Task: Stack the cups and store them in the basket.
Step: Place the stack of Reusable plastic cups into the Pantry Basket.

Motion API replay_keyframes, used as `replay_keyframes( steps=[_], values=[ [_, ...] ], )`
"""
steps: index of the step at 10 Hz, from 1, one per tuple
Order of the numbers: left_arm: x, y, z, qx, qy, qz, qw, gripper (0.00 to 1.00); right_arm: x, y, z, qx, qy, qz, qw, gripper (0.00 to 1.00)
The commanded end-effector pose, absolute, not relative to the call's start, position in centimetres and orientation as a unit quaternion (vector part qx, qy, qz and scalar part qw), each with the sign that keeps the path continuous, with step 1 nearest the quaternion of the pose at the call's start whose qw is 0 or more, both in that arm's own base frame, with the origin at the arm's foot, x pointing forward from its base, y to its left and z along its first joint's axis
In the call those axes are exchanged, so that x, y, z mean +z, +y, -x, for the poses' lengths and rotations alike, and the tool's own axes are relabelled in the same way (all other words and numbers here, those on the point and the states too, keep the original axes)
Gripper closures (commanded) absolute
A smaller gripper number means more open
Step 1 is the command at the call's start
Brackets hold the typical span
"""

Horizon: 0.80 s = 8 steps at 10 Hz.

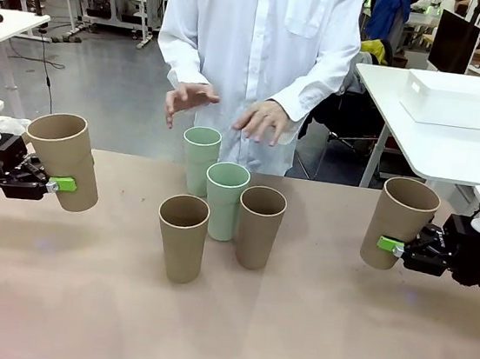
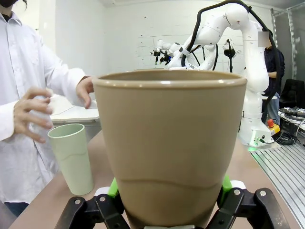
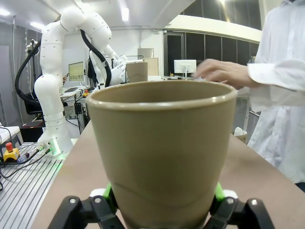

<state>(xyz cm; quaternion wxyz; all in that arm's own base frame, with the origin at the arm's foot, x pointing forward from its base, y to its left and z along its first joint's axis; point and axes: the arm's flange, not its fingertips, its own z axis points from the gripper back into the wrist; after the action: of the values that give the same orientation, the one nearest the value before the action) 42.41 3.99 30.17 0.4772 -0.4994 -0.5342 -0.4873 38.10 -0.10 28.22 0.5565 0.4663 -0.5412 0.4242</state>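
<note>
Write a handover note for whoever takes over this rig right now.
Left hand shut on a tan cup, held above the table; right hand shut on another tan cup.
Two mint cups and two tan cups stand unstacked mid-table; person's hands hover behind them.
White basket sits on the side table, far right.
Done: two cups in hand. Left: stack all six, store in basket.
</note>
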Motion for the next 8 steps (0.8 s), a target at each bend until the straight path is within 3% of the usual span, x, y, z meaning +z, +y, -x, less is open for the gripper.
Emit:
replay_keyframes(
  steps=[1,8],
  values=[
    [30.51,3.89,-42.50,-0.490,-0.536,0.498,0.473,0.16,28.56,0.02,-38.28,0.423,-0.541,-0.463,0.560,0.16],
    [30.51,3.89,-42.50,-0.490,-0.536,0.498,0.473,0.16,28.56,0.02,-38.28,0.423,-0.541,-0.463,0.560,0.16]
  ],
)
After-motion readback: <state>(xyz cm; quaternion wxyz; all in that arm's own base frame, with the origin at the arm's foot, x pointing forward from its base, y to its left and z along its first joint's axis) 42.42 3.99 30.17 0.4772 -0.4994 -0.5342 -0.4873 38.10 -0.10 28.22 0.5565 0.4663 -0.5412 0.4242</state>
